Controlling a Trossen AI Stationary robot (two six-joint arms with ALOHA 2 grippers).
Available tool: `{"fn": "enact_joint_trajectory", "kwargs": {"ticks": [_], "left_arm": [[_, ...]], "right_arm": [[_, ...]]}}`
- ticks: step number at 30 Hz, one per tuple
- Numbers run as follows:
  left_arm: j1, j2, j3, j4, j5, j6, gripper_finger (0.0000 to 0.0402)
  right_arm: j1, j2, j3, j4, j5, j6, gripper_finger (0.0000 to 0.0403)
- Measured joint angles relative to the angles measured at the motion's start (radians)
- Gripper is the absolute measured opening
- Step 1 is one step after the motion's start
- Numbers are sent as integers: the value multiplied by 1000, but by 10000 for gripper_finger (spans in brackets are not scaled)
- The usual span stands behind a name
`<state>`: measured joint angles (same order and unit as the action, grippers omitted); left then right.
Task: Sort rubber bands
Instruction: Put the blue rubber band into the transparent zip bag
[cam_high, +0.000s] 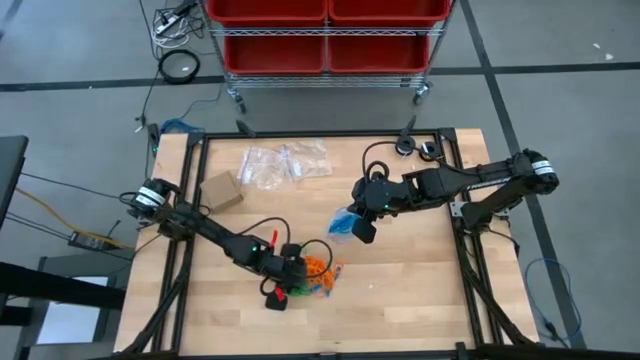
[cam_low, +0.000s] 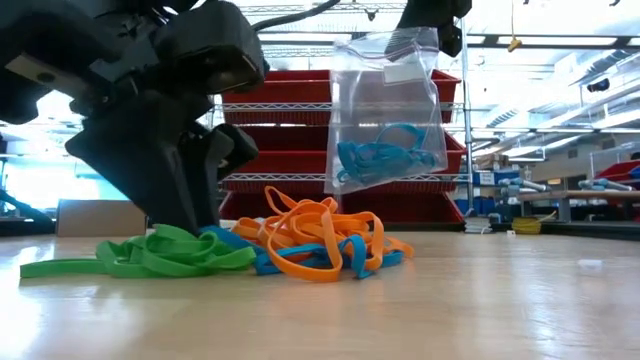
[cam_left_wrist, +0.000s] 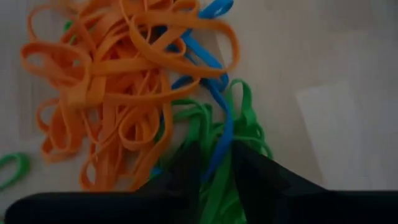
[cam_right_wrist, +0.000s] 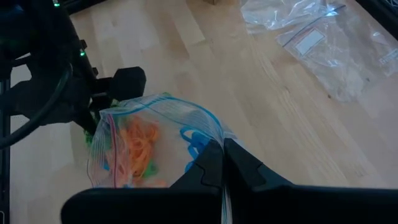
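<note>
The right gripper (cam_high: 362, 232) is clamped on the rim of a clear zip bag (cam_low: 385, 110), hanging it above the table (cam_high: 420, 290) with blue bands inside, apparently ready to receive more. The left gripper (cam_left_wrist: 216, 163) is down in the pile of rubber bands (cam_low: 300, 245), its jaws closing on a blue band (cam_left_wrist: 214, 93) among green ones.

Rubber bands (cam_high: 318, 272) lie left of the hanging bag (cam_high: 345, 222).

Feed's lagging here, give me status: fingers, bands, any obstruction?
Left gripper fingers closing on a blue band in the rubber band pile. Right gripper shut on clear bag holding blue bands, raised. Nothing blocking.
</note>
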<state>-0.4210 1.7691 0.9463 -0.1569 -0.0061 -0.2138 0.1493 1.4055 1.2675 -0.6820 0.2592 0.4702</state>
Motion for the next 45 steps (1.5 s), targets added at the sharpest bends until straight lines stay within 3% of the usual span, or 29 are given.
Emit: {"fn": "enact_joint_trajectory", "kwargs": {"ticks": [10,19,35,40,45], "left_arm": [[-1,0,0,-9,-112,34,10],[1,-3,57,-29,-123,64,4],[-4,-5,354,-391,-185,157,1],[-2,3,294,-414,-133,115,1],[-2,5,186,-313,-223,46,3]], "right_arm": [[0,0,0,0,0,0,0],[0,0,0,0,0,1,0],[1,0,0,0,-5,2,0],[2,0,0,0,-7,2,0],[8,0,0,0,-8,0,0]]}}
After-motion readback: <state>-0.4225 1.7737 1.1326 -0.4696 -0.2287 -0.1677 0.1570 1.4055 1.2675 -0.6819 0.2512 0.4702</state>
